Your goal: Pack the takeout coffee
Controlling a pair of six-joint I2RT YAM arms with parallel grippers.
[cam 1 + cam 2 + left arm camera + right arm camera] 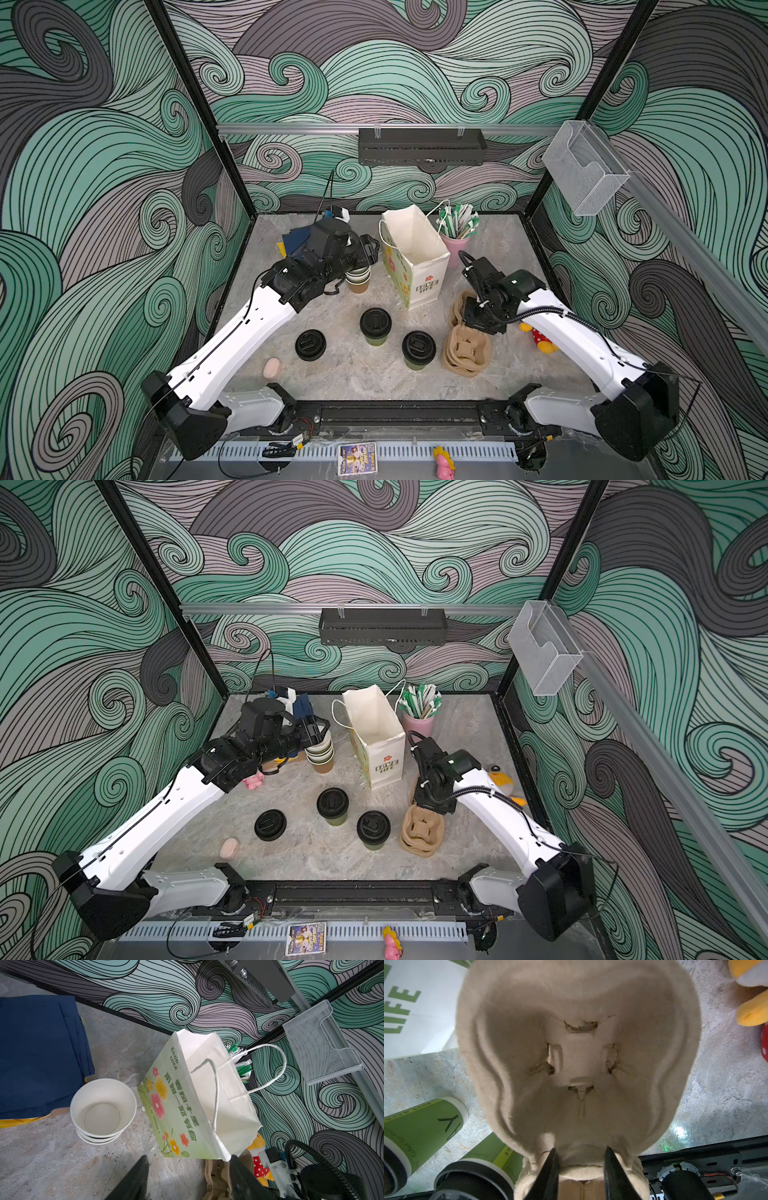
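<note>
Two takeout coffee cups with olive-green sides and black lids stand mid-table in both top views, one [375, 326] behind the other [418, 350]; both also show in the right wrist view [423, 1126] [483, 1159]. My right gripper [581, 1148] is shut on the middle ridge of the top brown pulp cup carrier [577, 1047], tilted up off the carrier stack [465, 353] just right of the cups. My left gripper [189, 1156] is open and empty, hovering at the back left [371, 252] above a stack of empty paper cups [102, 1107].
A white paper bag [415, 257] stands open behind the cups, with a pink cup of straws [456, 239] to its right. A loose black lid [310, 344] and a pink round thing [272, 368] lie front left. Blue napkins [39, 1053] lie back left; a plush toy [542, 338] lies beside the right arm.
</note>
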